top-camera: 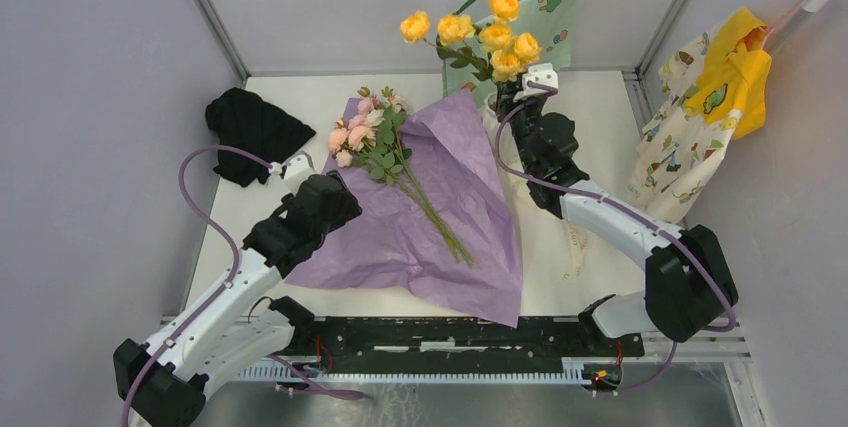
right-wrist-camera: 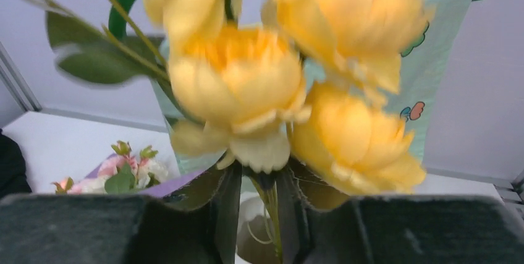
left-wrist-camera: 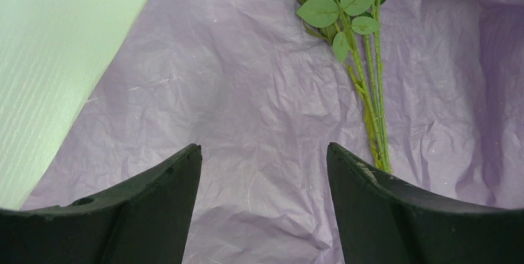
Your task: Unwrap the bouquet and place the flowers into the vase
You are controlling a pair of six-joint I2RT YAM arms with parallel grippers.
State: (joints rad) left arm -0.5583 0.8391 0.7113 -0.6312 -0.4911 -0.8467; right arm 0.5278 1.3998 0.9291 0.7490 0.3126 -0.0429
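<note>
The purple wrapping paper [top-camera: 440,237] lies spread open on the table. On it rest pink and cream flowers [top-camera: 365,132], their green stems [left-wrist-camera: 371,91] running toward the near side. My left gripper [top-camera: 345,197] hovers open over the paper [left-wrist-camera: 247,91], left of the stems, holding nothing [left-wrist-camera: 264,153]. A bunch of yellow flowers [top-camera: 495,42] stands upright at the back. My right gripper [top-camera: 507,94] sits just under the blooms [right-wrist-camera: 235,85]. Its jaws [right-wrist-camera: 259,177] stand slightly apart with the stems loose in the gap, above the white vase mouth [right-wrist-camera: 259,230]. My arm and the paper mostly hide the vase in the top view.
A black cloth [top-camera: 255,127] lies at the back left of the table. A green hanger with a pale garment [top-camera: 545,7] hangs behind the yellow flowers. Children's clothes [top-camera: 700,117] hang on a rail at the right. Cream ribbon [top-camera: 575,237] lies beside the paper.
</note>
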